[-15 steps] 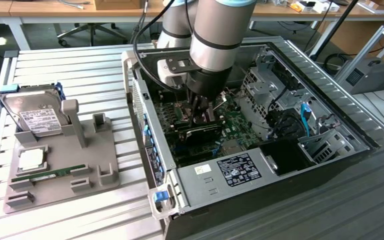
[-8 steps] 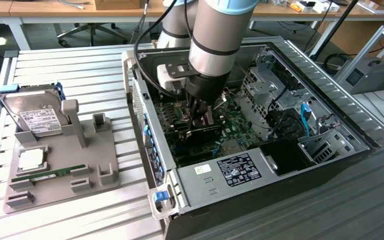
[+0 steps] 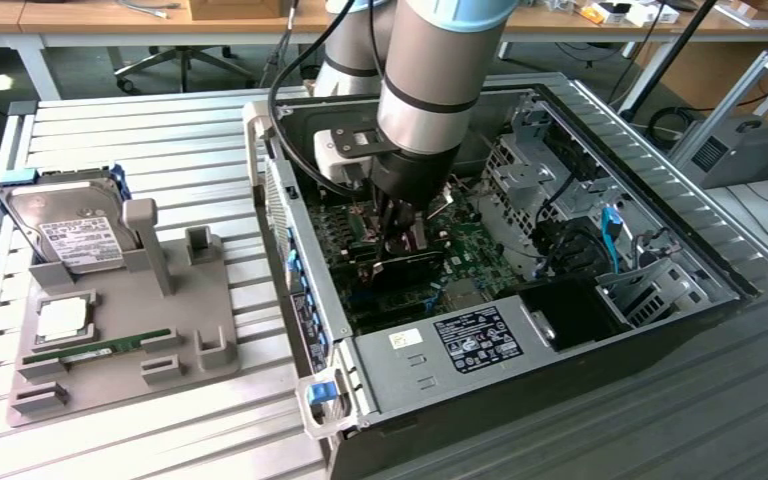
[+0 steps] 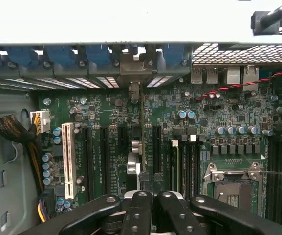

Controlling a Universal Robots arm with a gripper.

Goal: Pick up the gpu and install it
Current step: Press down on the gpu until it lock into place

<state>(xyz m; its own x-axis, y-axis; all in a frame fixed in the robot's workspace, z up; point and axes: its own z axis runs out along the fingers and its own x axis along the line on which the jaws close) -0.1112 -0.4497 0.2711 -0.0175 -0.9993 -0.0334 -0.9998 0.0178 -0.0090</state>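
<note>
The motherboard [image 4: 106, 117] was dark green, dotted with blue-topped capacitors [image 4: 185, 114]. One long slot [image 4: 68, 159] was white, the others black. The gripper [image 4: 148, 203] was black. Blue clips [image 4: 62, 55] lined the case's grey edge. The hard drive [image 3: 71, 232] was silver with a white label, on a grey tray [image 3: 157, 330].
</note>
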